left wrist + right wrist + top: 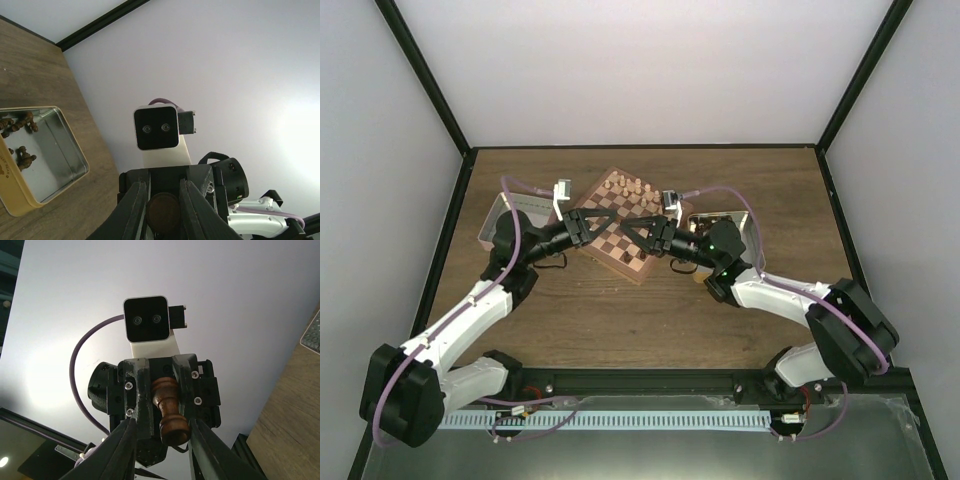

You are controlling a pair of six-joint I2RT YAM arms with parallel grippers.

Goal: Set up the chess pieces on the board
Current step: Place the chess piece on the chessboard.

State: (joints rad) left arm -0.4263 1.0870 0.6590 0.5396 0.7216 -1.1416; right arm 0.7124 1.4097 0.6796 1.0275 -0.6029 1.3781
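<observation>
Two grippers meet above the board [620, 258]: we see the left gripper [162, 185] clamped on a dark chess piece [170, 410], while the right gripper [161, 422] has its jaws apart on either side of the piece's head. Right of the board, a tin [60, 135] holds more dark pieces [22, 157].

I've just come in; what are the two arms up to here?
They seem to be passing a dark chess piece above the board. The left gripper is shut on its base; the right gripper stands open around its head. The pale pieces are set along the board's far side; more dark ones lie in a tin.
</observation>
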